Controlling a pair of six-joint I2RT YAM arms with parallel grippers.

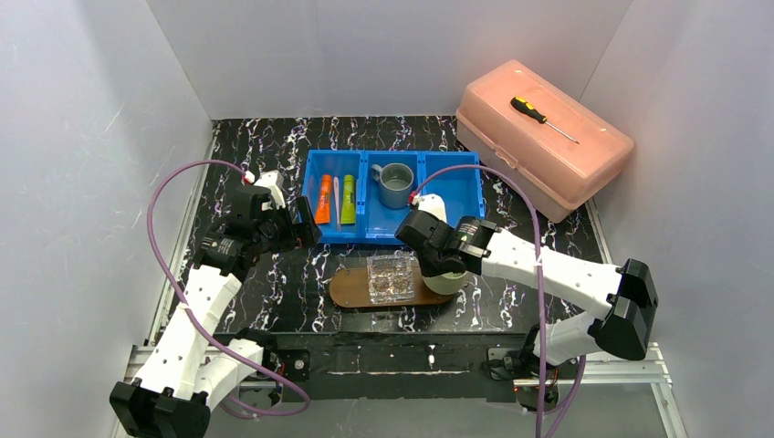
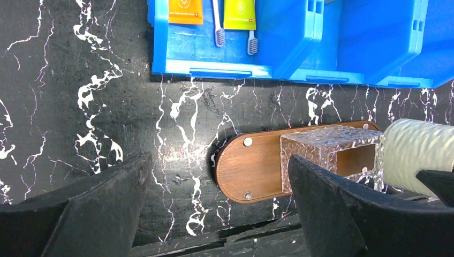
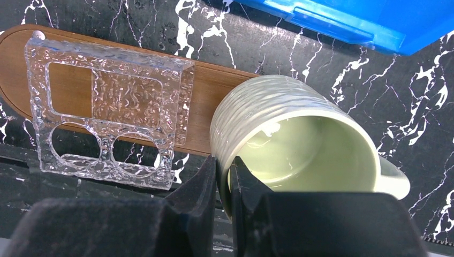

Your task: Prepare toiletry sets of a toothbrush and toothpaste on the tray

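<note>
The brown oval tray [image 1: 350, 289] lies on the black marbled table, with a clear plastic holder [image 1: 391, 278] on it. My right gripper [image 3: 224, 166] is shut on the rim of the pale green mug [image 3: 278, 112], one finger inside and one outside. It holds the mug tilted over the tray's right end [image 3: 214, 85]. My left gripper [image 2: 218, 160] is open and empty, above the table left of the tray [image 2: 257, 168]. The orange tube [image 1: 324, 199], green tube [image 1: 348, 201] and thin toothbrushes [image 2: 218, 24] lie in the blue bin's left compartment. The grey mug [image 1: 395, 185] stands in its middle compartment.
The blue three-compartment bin [image 1: 392, 233] sits behind the tray. A pink plastic case [image 1: 548, 146] with a screwdriver [image 1: 538, 114] on top stands at the back right. White walls enclose the table on three sides. The near table edge is close to the tray.
</note>
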